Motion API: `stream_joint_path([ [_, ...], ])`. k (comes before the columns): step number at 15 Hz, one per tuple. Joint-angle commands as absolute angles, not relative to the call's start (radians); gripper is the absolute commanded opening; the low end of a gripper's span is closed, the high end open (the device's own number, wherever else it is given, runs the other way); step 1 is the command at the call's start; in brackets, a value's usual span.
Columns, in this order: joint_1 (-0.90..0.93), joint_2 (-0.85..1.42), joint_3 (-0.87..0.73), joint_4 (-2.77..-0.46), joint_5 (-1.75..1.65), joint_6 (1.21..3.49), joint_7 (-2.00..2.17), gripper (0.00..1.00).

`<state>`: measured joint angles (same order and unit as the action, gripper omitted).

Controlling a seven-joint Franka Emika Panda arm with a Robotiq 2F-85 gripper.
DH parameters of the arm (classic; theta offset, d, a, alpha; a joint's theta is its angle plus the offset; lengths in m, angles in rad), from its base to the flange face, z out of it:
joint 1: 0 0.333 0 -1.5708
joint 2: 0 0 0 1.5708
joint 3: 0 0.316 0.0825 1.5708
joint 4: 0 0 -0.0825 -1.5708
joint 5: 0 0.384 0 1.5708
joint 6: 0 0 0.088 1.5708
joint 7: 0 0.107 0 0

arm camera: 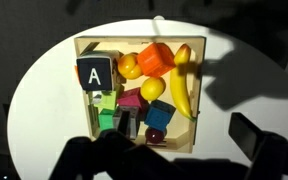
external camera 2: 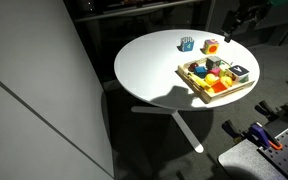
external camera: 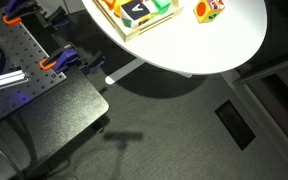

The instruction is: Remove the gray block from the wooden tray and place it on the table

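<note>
Spanning both exterior views, the round white worktop [external camera 2: 149, 70] is the largest thing and the place where the gray block [arm camera: 94, 72] must end up. Much of its top lies bare around the tray [arm camera: 134, 41]. Off the tray it carries only 2 small things, an orange block [external camera 2: 211, 46] and a blue piece [external camera 2: 187, 43], near each other and apart from the tray.

Next in size, the tray lies flat on the worktop, packed with toys. A banana [arm camera: 180, 88] runs along one side, orange and yellow pieces fill the middle, and a green block [arm camera: 108, 112] sits with magenta and blue ones toward the lower edge of the wrist view.

Smaller again, the gray block sits inside the tray, near the lower rim and left of the middle in the wrist view. It shows no letter; it is close to the rim on 1 side, with the green block just beside it. An exterior view shows the gray block [external camera: 136, 10] in the tray too.

In the wrist view 2 dark shapes stand well apart at the lower edge with nothing gripped between them. I judge the jaws spread and empty, above the tray rather than at the gray block.

By my judgement, nothing of the task is done yet. Left are the descent onto the gray block, the grip, the lift clear of rim and neighbours, and the set-down on bare worktop.
</note>
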<state>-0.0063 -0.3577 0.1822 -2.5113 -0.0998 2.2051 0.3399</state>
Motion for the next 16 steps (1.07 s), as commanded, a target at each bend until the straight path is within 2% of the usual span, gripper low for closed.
stream_joint_path([
  [1, -0.054, -0.328, 0.193, -2.521, -0.244, 2.307, 0.447, 1.0],
  [16, -0.075, -0.239, 0.146, -2.471, -0.297, 2.268, 0.484, 1.0],
])
